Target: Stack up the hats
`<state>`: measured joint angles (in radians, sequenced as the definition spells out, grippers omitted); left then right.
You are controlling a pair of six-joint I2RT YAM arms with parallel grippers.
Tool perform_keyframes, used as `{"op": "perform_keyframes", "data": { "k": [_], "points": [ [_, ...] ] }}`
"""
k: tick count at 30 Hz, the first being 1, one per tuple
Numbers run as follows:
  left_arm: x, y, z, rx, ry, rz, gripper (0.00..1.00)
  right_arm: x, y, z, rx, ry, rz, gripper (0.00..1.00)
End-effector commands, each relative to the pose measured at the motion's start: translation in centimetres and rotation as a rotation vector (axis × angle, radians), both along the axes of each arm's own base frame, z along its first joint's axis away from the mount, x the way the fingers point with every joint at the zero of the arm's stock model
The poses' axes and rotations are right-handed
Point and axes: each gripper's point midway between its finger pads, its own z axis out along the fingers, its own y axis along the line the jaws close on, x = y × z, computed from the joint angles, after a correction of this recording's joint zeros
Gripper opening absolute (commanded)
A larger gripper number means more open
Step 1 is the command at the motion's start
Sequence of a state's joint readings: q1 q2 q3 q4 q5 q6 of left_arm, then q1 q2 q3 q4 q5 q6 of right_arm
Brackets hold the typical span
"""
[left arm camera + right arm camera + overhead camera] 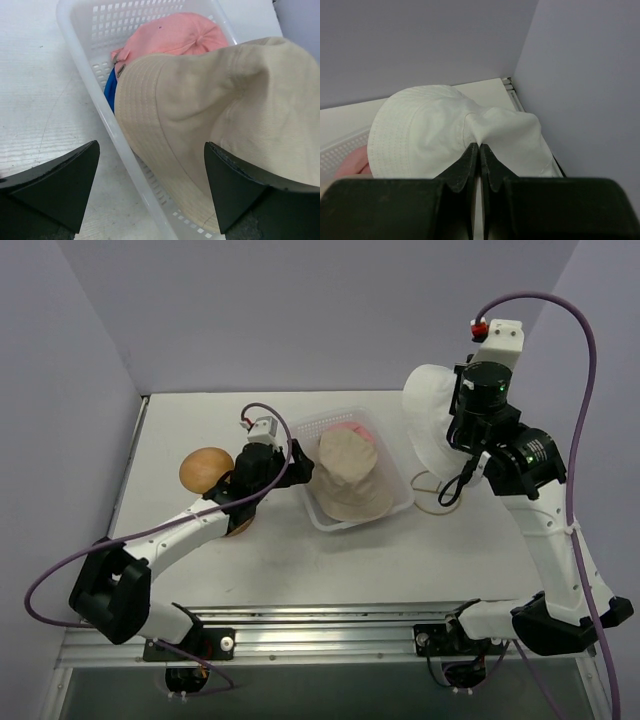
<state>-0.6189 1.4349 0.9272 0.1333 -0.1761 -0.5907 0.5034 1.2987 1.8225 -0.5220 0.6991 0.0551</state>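
A beige bucket hat (352, 480) lies on top inside the clear lattice basket (400, 502). It fills the right of the left wrist view (225, 120). Under it are a pink cap (352, 428) (175, 37) and a sliver of a blue cap (110, 92). My left gripper (152, 187) is open, its jaws straddling the basket's near-left wall and the beige hat's brim. My right gripper (480, 150) is shut on a pinch of the whitish hat (430, 130), held up off the table right of the basket (428, 415).
An orange-brown dome (205, 468) sits on the table left of the left gripper, another partly under the left arm. A loop of thin cord (430, 490) lies right of the basket. Walls close in at back and both sides.
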Motion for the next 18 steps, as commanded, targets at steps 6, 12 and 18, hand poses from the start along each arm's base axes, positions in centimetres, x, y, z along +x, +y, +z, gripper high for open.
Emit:
{"op": "perform_keyframes", "data": {
  "k": [6, 12, 18],
  "points": [
    [-1.9, 0.4, 10.5, -0.096, -0.186, -0.042, 0.94, -0.2, -3.7, -2.8, -0.069, 0.09, -0.191, 0.0],
    [-4.5, 0.6, 13.7, -0.093, -0.256, -0.071, 0.94, 1.7, -5.0, -5.7, -0.115, 0.166, -0.257, 0.0],
    [-7.5, 0.3, 13.9, -0.032, -0.276, -0.092, 0.94, 3.4, -5.2, -8.2, -0.148, 0.223, -0.288, 0.0]
  ]
}}
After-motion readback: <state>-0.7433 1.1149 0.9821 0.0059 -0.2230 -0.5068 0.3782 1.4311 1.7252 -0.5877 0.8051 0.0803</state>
